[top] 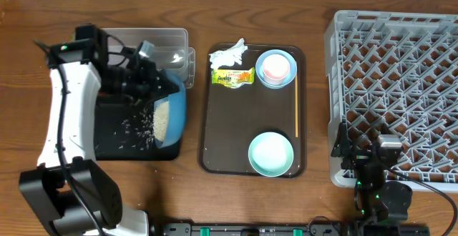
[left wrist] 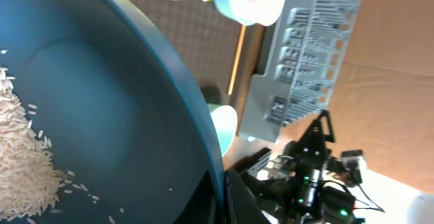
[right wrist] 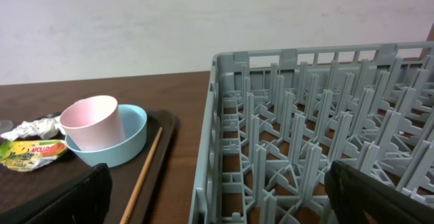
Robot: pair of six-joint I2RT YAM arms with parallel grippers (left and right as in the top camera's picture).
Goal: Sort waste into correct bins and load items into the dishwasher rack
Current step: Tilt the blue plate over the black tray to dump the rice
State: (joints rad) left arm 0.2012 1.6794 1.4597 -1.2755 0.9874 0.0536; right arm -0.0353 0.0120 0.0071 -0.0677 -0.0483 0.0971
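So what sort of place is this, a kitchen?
Probably a robot lab staged as a dish-clearing station, not a real kitchen: a dishwasher rack, a tray of bowls, and a robot arm.

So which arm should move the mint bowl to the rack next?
Right. Right gripper is open, empty, by the rack, nearer the mint bowl. Left gripper is shut on the blue bowl, tipping rice.

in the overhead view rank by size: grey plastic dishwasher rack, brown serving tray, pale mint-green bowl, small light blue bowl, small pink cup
1. grey plastic dishwasher rack
2. brown serving tray
3. pale mint-green bowl and small light blue bowl, about alike, so tied
4. small pink cup, standing in the blue bowl
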